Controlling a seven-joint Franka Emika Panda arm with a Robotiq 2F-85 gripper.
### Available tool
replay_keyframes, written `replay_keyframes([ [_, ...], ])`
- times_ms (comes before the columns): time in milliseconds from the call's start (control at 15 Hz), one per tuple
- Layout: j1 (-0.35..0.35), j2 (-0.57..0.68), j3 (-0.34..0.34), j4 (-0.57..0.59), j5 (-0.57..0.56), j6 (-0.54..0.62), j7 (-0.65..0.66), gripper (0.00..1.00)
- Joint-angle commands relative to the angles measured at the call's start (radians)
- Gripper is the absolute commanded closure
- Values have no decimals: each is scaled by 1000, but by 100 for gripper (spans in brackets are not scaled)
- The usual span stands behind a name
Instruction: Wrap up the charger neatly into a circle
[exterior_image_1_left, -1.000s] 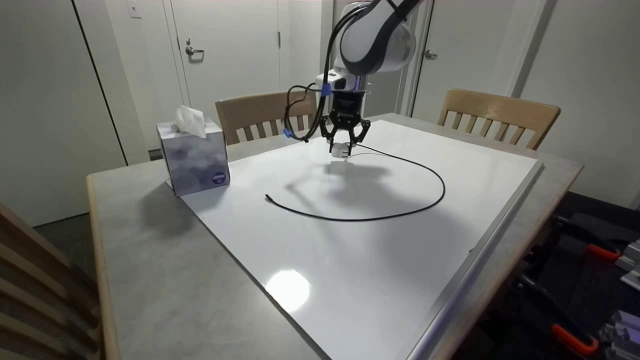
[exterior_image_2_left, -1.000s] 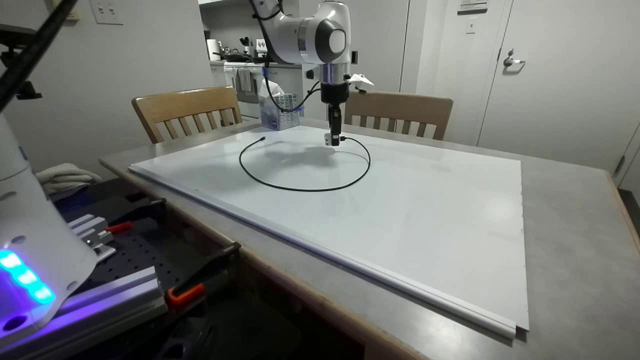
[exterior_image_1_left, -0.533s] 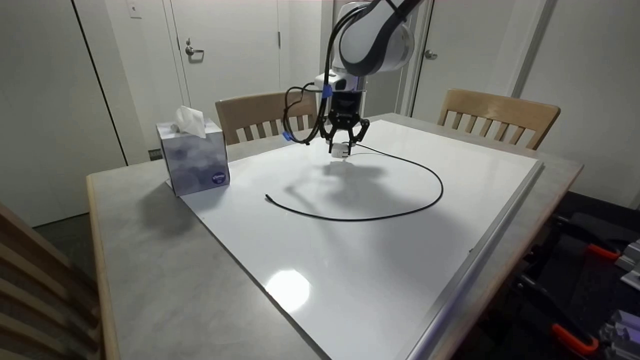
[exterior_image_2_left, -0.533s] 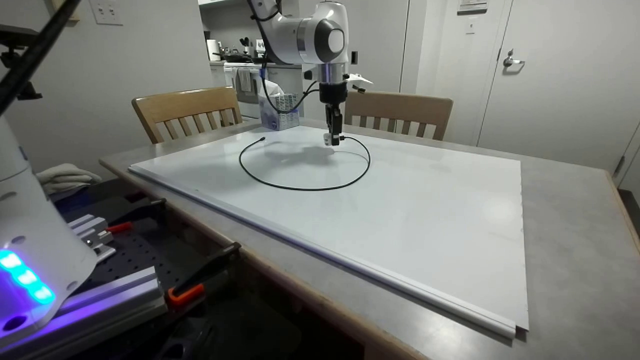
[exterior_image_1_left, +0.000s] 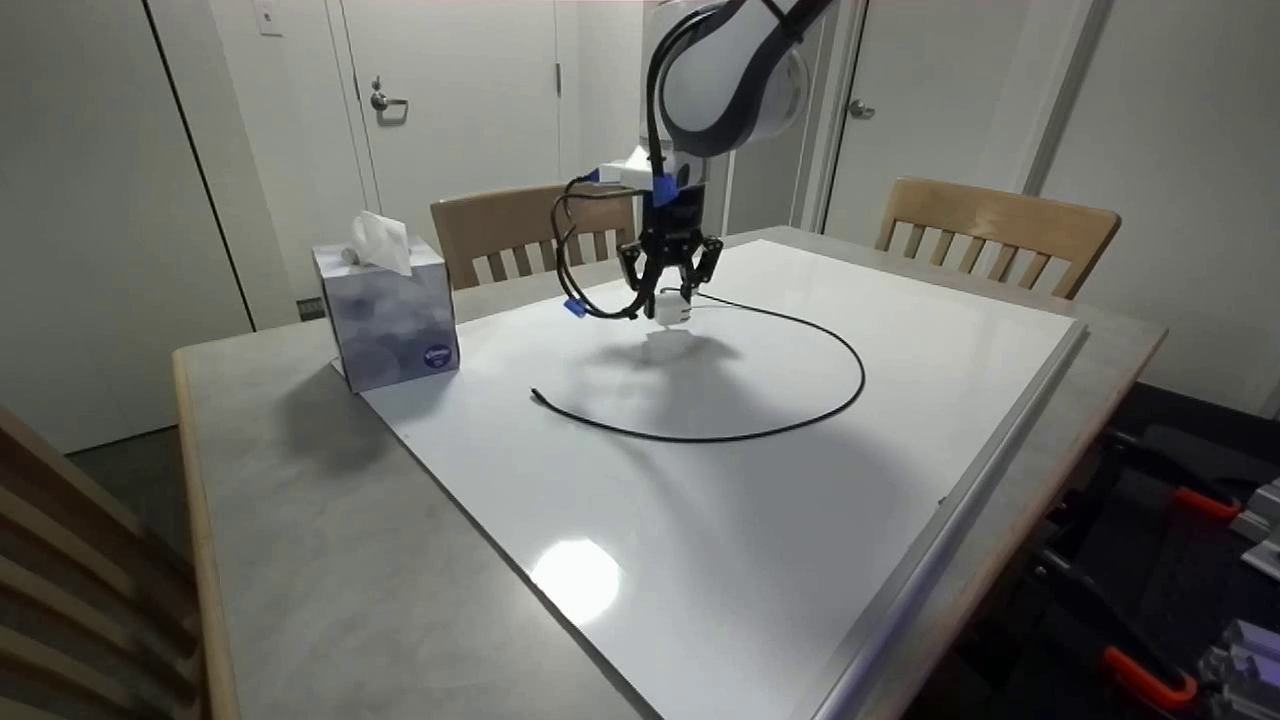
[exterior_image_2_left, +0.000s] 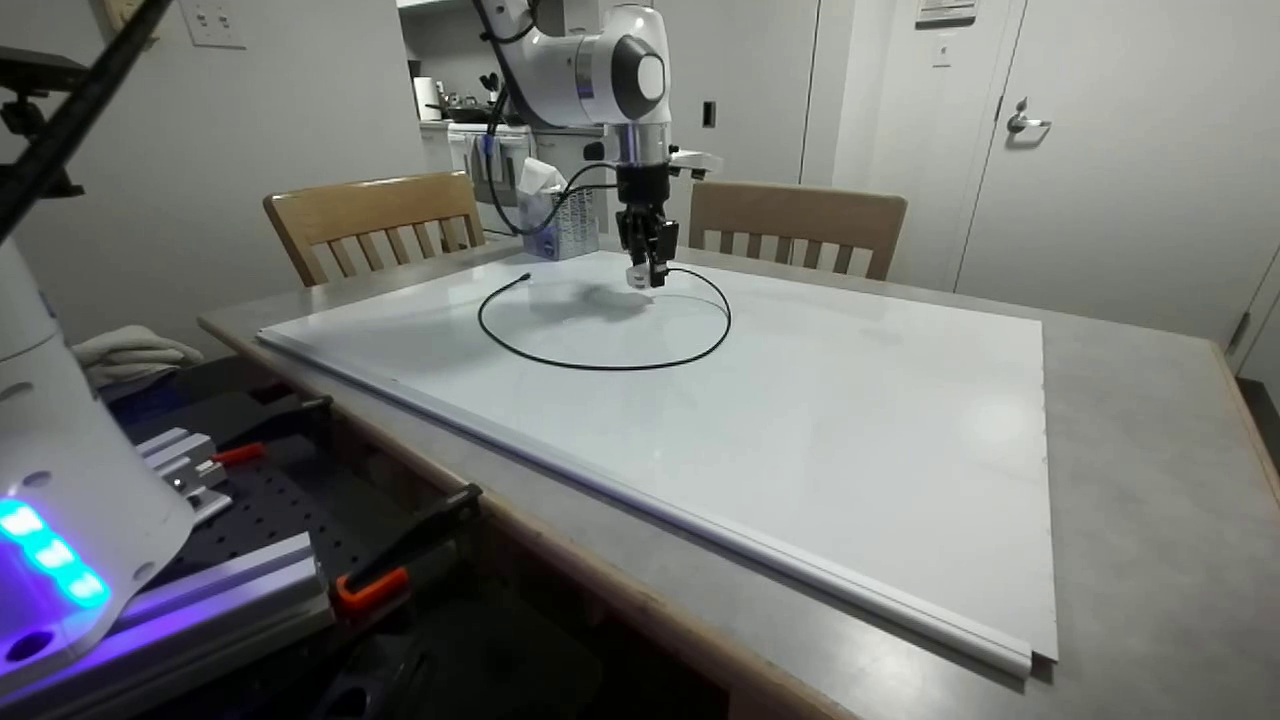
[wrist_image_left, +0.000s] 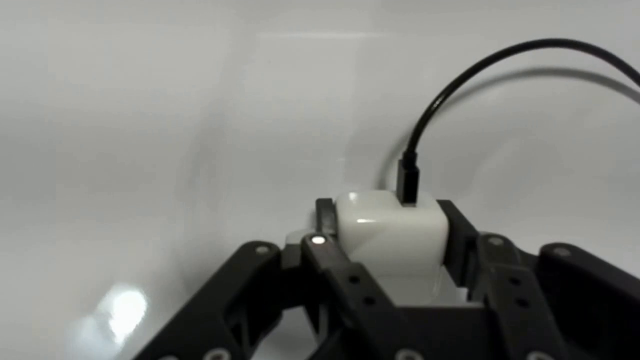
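At the left in an exterior view, the tissue box (exterior_image_1_left: 390, 320) is standing on a corner of the white board (exterior_image_1_left: 720, 560), probably out of the way. Next, the free tip (exterior_image_1_left: 536, 394) of the black cable (exterior_image_1_left: 700, 440) is lying on this board. Near the edge opposite the metal rail (exterior_image_2_left: 960, 630), I am holding the charger's white block (wrist_image_left: 392, 242) just above the board; the jaws of my gripper (wrist_image_left: 389, 220) are pressing its two sides, so the black connector (wrist_image_left: 408, 182) is pointing out freely. Farther right, the cable is only forming an open loop.
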Motion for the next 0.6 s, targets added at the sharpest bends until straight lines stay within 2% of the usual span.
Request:
replay_keyframes([
  [0,50,3,-19,21,-57,-42,-112,75],
  [67,-14,10,73,11,-184,-44,-55,75],
  [267,3,8,84,1,-336,-25,-80,75],
  [333,-30,13,130,-8,-438,-21,-48,75],
  [400,-5,8,101,-9,-467,-1,-67,75],
  [467,68,-6,12,-12,-419,42,-89,63],
  [533,24,2,56,-12,-466,53,-43,40],
])
